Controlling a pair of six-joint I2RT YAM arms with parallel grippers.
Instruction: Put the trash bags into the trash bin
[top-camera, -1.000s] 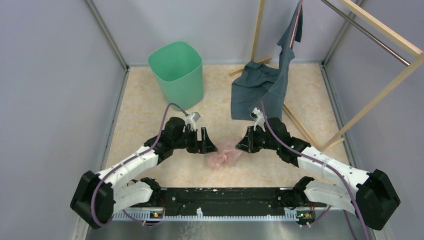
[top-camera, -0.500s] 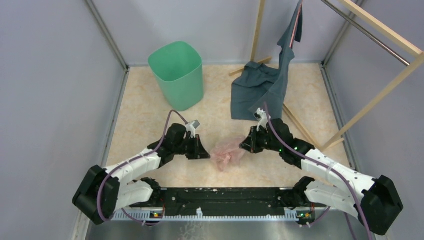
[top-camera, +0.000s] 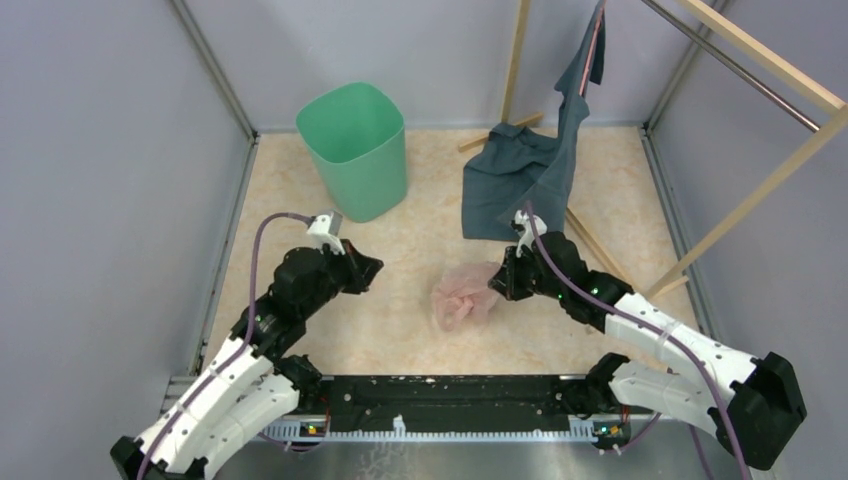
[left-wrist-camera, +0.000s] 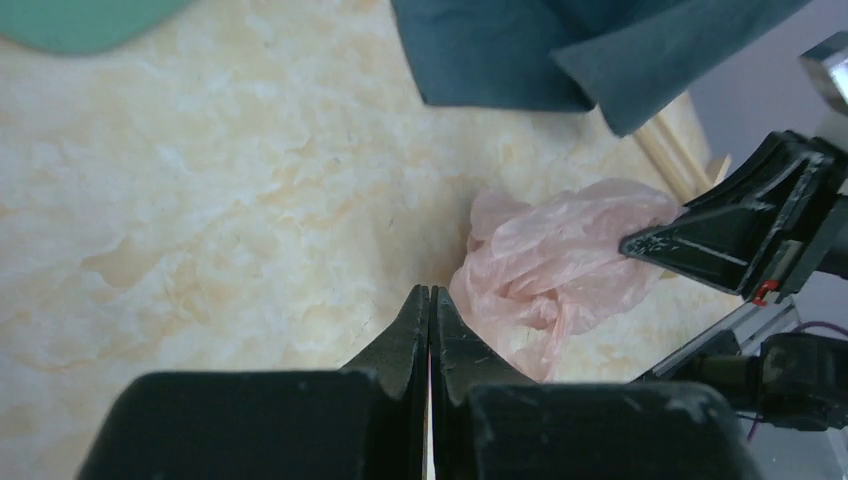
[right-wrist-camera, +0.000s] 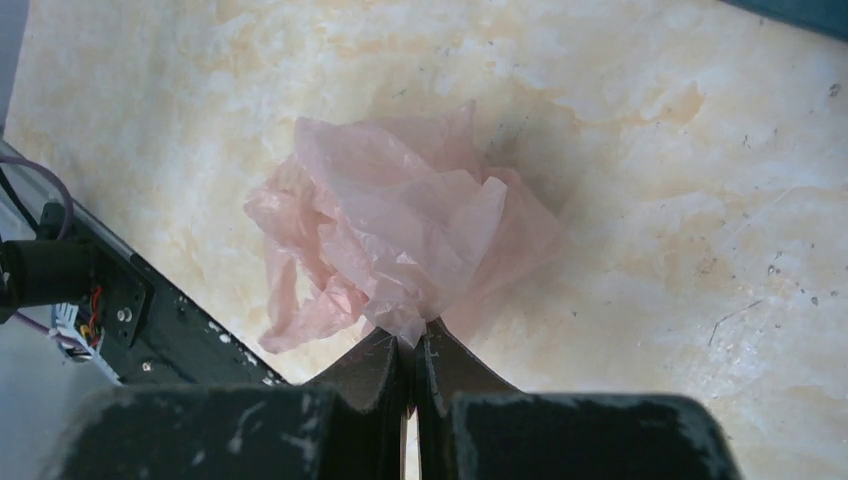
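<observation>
Our left gripper (left-wrist-camera: 430, 300) is clenched on nothing, its black jaws pressed together over the marbled beige tabletop (left-wrist-camera: 200, 200). Beyond it the mint-green plastic waste bin (top-camera: 352, 150) stands upright with its mouth open. Further right, the crumpled, translucent pale-pink plastic film bag (top-camera: 462, 297) sits near the table's middle, well apart from the bin. Our right gripper (right-wrist-camera: 408, 345) pinches a fold of it between closed tips. Behind that hangs the dark blue-grey cloth garment (top-camera: 520, 180).

We judge the step in hand to be getting a firm grip on the bag. We should then lift high enough for the trailing film to clear the rim, swing past the left arm, and let go only above the opening.

Only the right wrist view shows the film actually caught between the tips. The left wrist view confirms its own jaws are empty, with the bag just beside them. The overhead view best shows the path to the bin.
</observation>
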